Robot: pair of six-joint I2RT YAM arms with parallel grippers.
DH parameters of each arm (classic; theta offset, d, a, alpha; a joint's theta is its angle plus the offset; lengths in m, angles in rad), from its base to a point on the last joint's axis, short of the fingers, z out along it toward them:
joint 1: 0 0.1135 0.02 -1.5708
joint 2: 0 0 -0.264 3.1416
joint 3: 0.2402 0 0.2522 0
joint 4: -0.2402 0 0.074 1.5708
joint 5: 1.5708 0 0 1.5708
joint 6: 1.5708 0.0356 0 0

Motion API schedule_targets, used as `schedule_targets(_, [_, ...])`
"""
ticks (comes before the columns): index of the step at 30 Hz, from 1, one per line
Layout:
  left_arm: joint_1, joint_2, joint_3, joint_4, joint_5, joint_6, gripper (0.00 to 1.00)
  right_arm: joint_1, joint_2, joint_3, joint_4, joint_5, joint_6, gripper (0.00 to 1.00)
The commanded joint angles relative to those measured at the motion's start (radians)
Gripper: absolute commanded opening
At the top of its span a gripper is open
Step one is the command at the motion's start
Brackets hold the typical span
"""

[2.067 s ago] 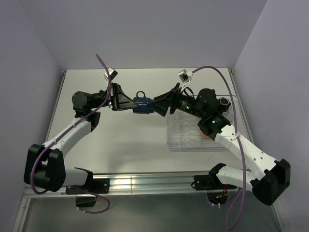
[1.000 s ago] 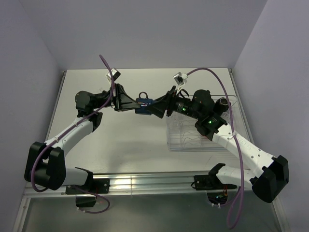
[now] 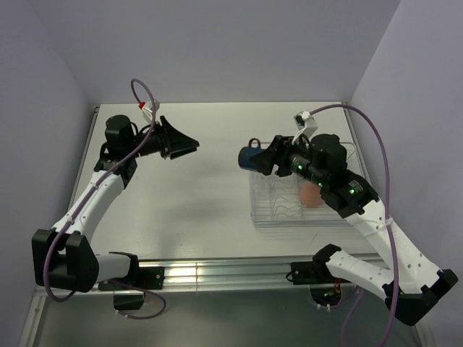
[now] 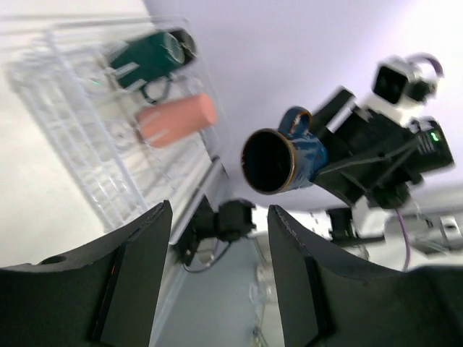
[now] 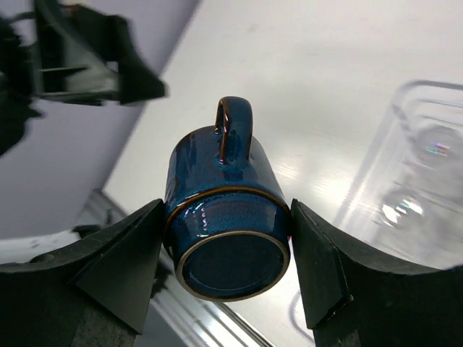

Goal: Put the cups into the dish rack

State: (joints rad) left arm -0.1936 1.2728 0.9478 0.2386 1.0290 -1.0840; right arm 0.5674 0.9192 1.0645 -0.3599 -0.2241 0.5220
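The top camera looks down on the whole desk from behind the arms. Each wrist camera peers out between its fingers. All see the blue mug.

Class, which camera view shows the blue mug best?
Right wrist: the blue mug is closest, base and handle sharp, in the right pincer. Left wrist shows its mouth; top external, a small dark shape.

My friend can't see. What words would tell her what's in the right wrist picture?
A shiny blue mug is held sideways by the right gripper, its bottom facing the camera and its handle on top. Behind it is the white table, with the clear dish rack at the right edge.
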Motion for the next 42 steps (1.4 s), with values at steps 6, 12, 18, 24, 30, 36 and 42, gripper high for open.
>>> schedule_targets(6, [0.026,-0.05,0.167,-0.517,-0.202,0.36,0.61,0.0,0.007,0.126,-0.512,0.367,-0.094,0.0])
schedule_targets(12, [0.028,-0.036,0.18,-0.584,-0.227,0.41,0.6,0.031,0.015,0.097,-0.608,0.459,-0.077,0.0])
schedule_targets(18, [0.029,-0.036,0.167,-0.601,-0.236,0.43,0.6,0.071,0.032,0.045,-0.588,0.454,-0.06,0.0])
schedule_targets(24, [0.029,-0.033,0.158,-0.614,-0.234,0.446,0.6,0.135,0.112,0.006,-0.534,0.469,-0.034,0.0])
schedule_targets(30, [0.031,-0.027,0.154,-0.637,-0.239,0.472,0.59,0.164,0.187,0.0,-0.507,0.483,-0.024,0.0])
schedule_targets(36, [0.031,-0.02,0.138,-0.625,-0.233,0.47,0.59,0.178,0.231,-0.015,-0.498,0.493,-0.025,0.0])
schedule_targets(42, [0.031,-0.01,0.132,-0.621,-0.23,0.47,0.58,0.184,0.282,-0.026,-0.498,0.497,-0.025,0.0])
